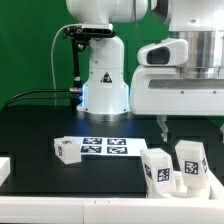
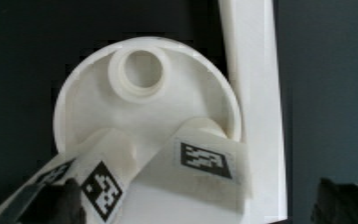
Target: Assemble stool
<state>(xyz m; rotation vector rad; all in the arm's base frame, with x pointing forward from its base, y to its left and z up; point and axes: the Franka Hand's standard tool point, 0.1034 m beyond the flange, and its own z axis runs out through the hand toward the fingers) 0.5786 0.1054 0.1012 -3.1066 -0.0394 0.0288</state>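
In the wrist view the round white seat (image 2: 149, 100), with a hole near its rim, lies against a white bar (image 2: 249, 70). Two tagged chunky legs (image 2: 206, 153) (image 2: 98, 188) sit on the seat's face. My gripper (image 2: 194, 208) is open, with one dark finger (image 2: 43, 192) on each side of the seat and not touching it. In the exterior view the gripper (image 1: 165, 128) hangs just above two tagged white parts (image 1: 158, 168) (image 1: 190, 160) at the front right. Another loose leg (image 1: 68, 150) lies left of the middle.
The marker board (image 1: 106, 147) lies flat in the middle of the black table. The robot base (image 1: 104, 85) stands behind it. A white block (image 1: 4, 170) shows at the exterior view's left edge. A white rail (image 1: 110, 200) runs along the front.
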